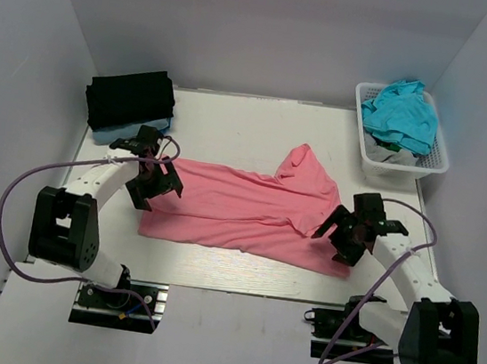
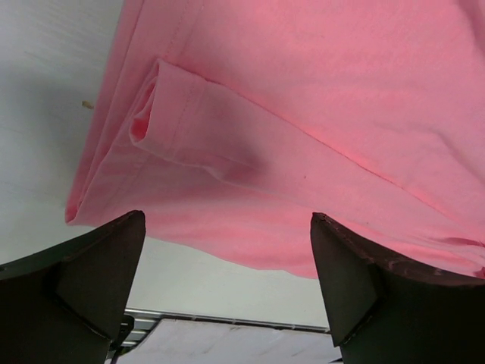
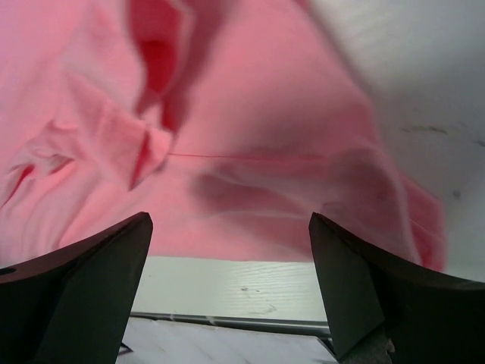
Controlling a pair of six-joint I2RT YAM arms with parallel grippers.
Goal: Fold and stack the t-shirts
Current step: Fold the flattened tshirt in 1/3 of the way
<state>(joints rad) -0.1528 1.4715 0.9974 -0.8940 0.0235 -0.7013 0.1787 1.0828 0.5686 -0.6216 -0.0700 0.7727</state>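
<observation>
We saw the salmon-pink t-shirt (image 1: 240, 207) flat mid-frame on the bench (image 1: 233, 127), left jaws wide and empty at its left end, right jaws likewise lower right, perhaps touching cloth.

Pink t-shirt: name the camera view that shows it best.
Top external: it alone shows the whole pink t-shirt, spread out. Left wrist shows only one sleeve and an edge; right wrist shows only blurred, wrinkled cloth.
</observation>
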